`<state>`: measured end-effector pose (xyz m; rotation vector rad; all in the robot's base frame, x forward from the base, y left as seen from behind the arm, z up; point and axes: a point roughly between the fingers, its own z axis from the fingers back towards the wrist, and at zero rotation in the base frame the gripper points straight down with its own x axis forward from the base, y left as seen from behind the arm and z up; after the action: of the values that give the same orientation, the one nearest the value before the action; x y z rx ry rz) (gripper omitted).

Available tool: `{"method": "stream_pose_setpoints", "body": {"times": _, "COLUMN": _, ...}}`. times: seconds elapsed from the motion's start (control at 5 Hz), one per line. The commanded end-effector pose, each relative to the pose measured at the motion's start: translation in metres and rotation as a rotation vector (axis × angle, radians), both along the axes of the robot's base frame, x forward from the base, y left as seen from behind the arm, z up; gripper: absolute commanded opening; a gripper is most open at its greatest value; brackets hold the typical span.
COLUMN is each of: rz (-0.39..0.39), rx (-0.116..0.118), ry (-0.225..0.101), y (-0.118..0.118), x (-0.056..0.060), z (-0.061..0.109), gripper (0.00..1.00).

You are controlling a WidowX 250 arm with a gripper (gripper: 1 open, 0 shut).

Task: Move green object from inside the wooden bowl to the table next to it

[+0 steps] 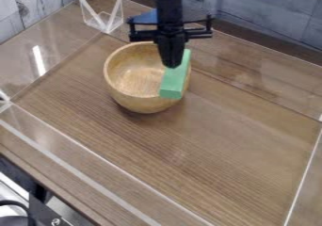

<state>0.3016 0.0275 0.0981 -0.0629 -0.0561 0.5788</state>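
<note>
The wooden bowl point(132, 79) sits on the table point(208, 159), left of centre toward the back. The green object point(178, 79) lies lengthwise at the bowl's right rim, with its lower end by the rim's outer side. My gripper point(168, 62) comes straight down from above with its dark fingers pressed together on the block's upper left part. It is shut and empty. The rest of the bowl's pale inside has nothing in it.
Low clear acrylic walls point(25, 126) edge the tabletop. A small clear acrylic piece point(101, 18) stands at the back left, behind the bowl. Bare wood-grain surface stretches to the right of and in front of the bowl.
</note>
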Motion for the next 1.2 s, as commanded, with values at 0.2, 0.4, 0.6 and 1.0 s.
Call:
{"method": "stream_pose_setpoints", "body": {"times": 0.2, "rz": 0.036, "rx": 0.02, "ry": -0.049, "y": 0.0, "x": 0.011, "z": 0.028, "gripper": 0.0}}
{"method": "stream_pose_setpoints", "body": {"times": 0.4, "rz": 0.045, "rx": 0.025, "ry": -0.047, "y": 0.002, "x": 0.008, "z": 0.039, "gripper": 0.0}}
{"method": "stream_pose_setpoints", "body": {"times": 0.6, "rz": 0.036, "rx": 0.032, "ry": -0.047, "y": -0.005, "x": 0.004, "z": 0.034, "gripper": 0.0}}
{"method": "stream_pose_setpoints", "body": {"times": 1.0, "rz": -0.085, "rx": 0.018, "ry": -0.048, "y": -0.001, "x": 0.004, "z": 0.031, "gripper": 1.0}}
